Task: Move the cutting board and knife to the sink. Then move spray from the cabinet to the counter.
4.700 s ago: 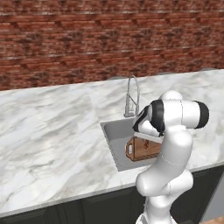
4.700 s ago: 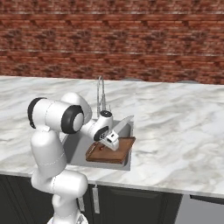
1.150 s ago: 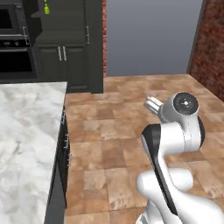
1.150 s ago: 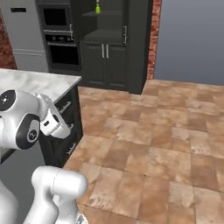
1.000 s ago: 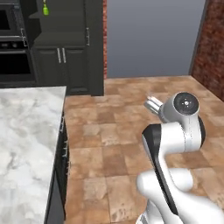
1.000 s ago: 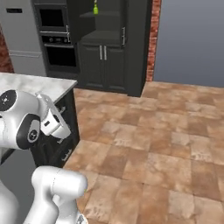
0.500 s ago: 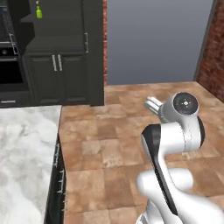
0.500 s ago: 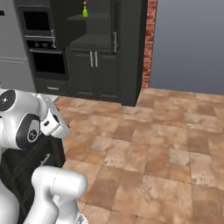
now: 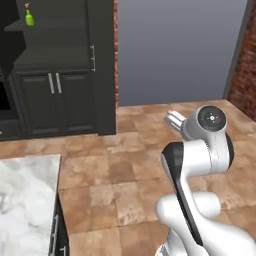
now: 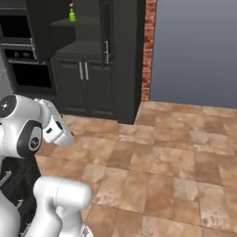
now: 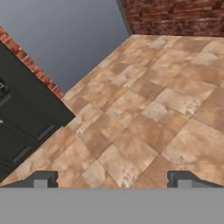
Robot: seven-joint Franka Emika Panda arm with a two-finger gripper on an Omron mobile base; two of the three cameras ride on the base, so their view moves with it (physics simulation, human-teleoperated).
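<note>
Ahead of the hand and well above it, the spray (image 9: 29,17) stands upright on an open shelf of the cabinet (image 9: 100,65), well apart from the arm. Gripper (image 11: 112,180) is tucked low, pointing down at the tiled floor (image 11: 144,127), tips spread wide with nothing between them.

Step in hand, as I read it: drive over to the cabinet for the spray. Doing it well:
- Close the base in until the shelf is within reach before unfolding the arm.
- Raise the hand to shelf height, turn it level, go in straight along the shelf.
- Keep the jaws wide until the bottle body sits between them; grip the green body, not the trigger. It's small and upright, probably tips easily.
- Watch the shelf above and the cabinet side wall on the way in and out.

View differences:
- Left base view shows the counter (image 9: 25,200) corner, behind and to the side of the hand.
- Right base view shows the spray (image 10: 72,15) from the other side, plus the built-in oven (image 10: 23,65) beside the cabinet.
- Hand view gives the finger spacing and the cabinet's lower doors (image 11: 22,127) off to one side, plus a brick wall (image 11: 175,15) far ahead.
</note>
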